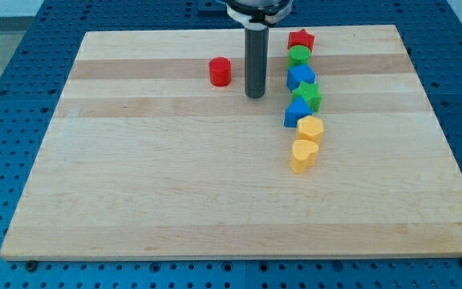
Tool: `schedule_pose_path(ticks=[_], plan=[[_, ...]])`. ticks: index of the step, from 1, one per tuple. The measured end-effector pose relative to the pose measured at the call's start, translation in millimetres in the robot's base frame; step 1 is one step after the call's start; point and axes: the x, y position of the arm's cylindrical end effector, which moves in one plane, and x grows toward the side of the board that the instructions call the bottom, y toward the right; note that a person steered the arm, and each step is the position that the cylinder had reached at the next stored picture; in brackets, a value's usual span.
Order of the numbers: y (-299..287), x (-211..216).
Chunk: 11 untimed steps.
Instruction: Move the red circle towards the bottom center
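The red circle (220, 71) stands on the wooden board (175, 177) near the view's top, left of centre. My tip (254, 95) rests on the board a short way to the right of the red circle and slightly below it, apart from it. The dark rod rises from the tip to the view's top edge.
A column of blocks runs down to the right of my tip: a red star (301, 38), a green circle (298, 55), a blue block (300, 76), a green star (307, 95), a blue block (297, 113), a yellow hexagon (310, 128) and a yellow heart (303, 154).
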Motion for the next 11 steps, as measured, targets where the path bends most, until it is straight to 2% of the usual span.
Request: schedule_pose_path(ticks=[3, 4, 6, 8, 9, 11], plan=[[-17.5, -80.7], [-33.4, -83.8], [-65.3, -83.6], [-65.6, -83.6], [-65.6, -74.2], [-65.7, -20.5]])
